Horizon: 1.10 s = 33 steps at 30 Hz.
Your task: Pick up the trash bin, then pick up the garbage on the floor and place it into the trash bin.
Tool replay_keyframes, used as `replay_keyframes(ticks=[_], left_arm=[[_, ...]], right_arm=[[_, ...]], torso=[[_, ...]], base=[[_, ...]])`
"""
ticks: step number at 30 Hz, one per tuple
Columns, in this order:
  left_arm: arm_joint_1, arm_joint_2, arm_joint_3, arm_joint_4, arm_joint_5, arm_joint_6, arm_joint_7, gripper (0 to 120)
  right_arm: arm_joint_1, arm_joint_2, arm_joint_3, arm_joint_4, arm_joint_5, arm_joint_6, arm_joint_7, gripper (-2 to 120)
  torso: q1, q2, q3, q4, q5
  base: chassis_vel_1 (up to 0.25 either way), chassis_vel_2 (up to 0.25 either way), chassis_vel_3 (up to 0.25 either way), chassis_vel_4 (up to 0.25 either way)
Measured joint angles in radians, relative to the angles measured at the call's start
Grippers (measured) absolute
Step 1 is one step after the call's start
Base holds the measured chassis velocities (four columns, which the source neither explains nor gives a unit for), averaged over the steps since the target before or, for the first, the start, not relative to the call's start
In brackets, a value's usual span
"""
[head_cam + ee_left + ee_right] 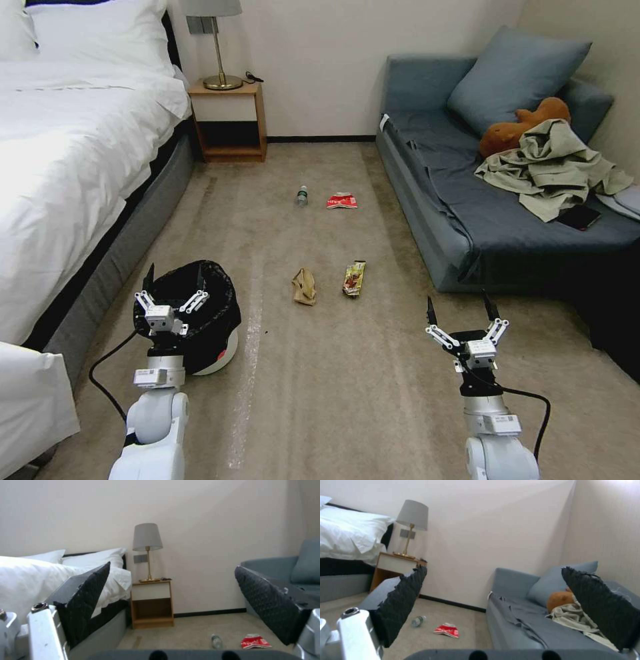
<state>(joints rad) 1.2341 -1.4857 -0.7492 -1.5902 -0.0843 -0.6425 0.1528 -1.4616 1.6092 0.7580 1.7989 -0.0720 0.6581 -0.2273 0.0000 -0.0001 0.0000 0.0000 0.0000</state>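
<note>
The trash bin (219, 319), lined with a black bag, stands on the carpet at the near left beside the bed. My left gripper (174, 272) is open and empty, and overlaps the bin's near rim in the head view. In the left wrist view the left gripper (172, 567) frames the far wall. The garbage lies ahead: a tan paper bag (304, 285), a gold-brown wrapper (354, 278), a red-and-white packet (341, 201) (255, 641) (447, 630) and a clear bottle (302, 195) (216, 640) (418, 620). My right gripper (460, 308) (494, 569) hangs open and empty at the near right.
A white bed (60, 153) runs along the left. A wooden nightstand (230, 120) with a lamp (219, 40) stands at the back wall. The blue sofa (460, 207) on the right holds a pillow, a brown plush toy (520, 127) and a beige cloth heap (553, 167). Carpet lies open between them.
</note>
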Motion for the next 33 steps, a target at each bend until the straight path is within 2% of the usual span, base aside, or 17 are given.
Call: replay_keyframes(ticks=[12,15,17,19,24,29,33], left_arm=[[0.019,-0.003,0.01,-0.012,-0.005,0.019,0.006,100],[0.017,0.0,0.018,-0.012,-0.006,0.055,-0.004,100],[0.002,0.006,0.028,-0.009,-0.008,0.105,-0.019,100],[-0.003,0.007,0.034,-0.008,-0.009,0.12,-0.02,100],[0.0,0.005,0.041,-0.019,-0.013,0.127,-0.019,100],[0.004,0.0,0.045,-0.024,-0.008,0.122,-0.014,100],[0.013,-0.001,0.039,-0.059,-0.004,0.123,-0.013,100]], right_arm=[[-0.007,-0.001,-0.021,0.013,0.027,-0.02,-0.015,100],[-0.001,-0.001,-0.02,0.02,0.008,-0.055,-0.028,100],[0.01,-0.001,-0.016,0.022,-0.007,-0.133,-0.048,100],[0.018,-0.001,-0.02,0.02,-0.006,-0.15,-0.053,100],[0.024,-0.001,-0.024,0.034,0.0,-0.153,-0.058,100],[0.015,-0.001,-0.023,0.039,0.001,-0.121,-0.058,100],[0.01,-0.001,-0.017,0.036,-0.001,-0.099,-0.058,100]], torso=[[0.0,0.0,0.0,0.0,0.0],[0.0,0.0,0.0,0.0001,0.0],[0.0,0.0,0.0,-0.0001,0.0001],[0.0,0.0,0.0,-0.0002,0.0],[0.0,0.0,0.0,0.0,0.0001],[0.0,0.0,0.0,-0.0001,0.0],[0.0,0.0,0.0,-0.0001,0.0]], base=[[0.0,0.0,0.0,0.0],[0.0,0.0,0.0,0.0],[0.0,0.0,0.0,0.0],[0.0,0.0,0.0,0.0],[0.0,0.0,0.0,0.0],[0.0,0.0,0.0,0.0],[0.0,0.0,0.0,0.0]])
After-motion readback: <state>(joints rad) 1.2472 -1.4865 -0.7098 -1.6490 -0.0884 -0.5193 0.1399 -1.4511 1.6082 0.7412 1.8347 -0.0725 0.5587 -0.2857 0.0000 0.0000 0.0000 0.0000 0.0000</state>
